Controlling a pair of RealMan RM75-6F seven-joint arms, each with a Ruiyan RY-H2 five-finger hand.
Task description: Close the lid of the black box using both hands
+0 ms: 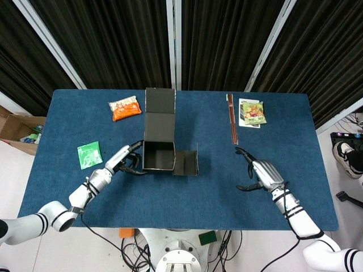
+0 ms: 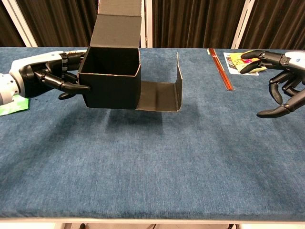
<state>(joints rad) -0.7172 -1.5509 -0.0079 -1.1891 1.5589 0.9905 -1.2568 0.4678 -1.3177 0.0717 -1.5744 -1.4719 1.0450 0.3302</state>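
Black box (image 1: 158, 155), centre-left of frame, lid (image 1: 160, 113) standing open: our left hand (image 1: 126, 158) is gripping its left wall. Our right hand (image 1: 262, 174), lower right, is hovering with fingers spread, holding nothing.

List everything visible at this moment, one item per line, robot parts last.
black box: one, black, table centre-left, open, lid standing up at the back, side flap folded out to its right.
orange packet: one, orange, far left of the box.
green packet: one, green, left edge area.
chopsticks: one reddish-brown pair, far right of centre.
snack packet: one, green and yellow, beside the chopsticks.
table: one, blue cloth.
cardboard box: one, brown, on the floor, left.
left hand: touches the box's left side.
right hand: open, off the box.
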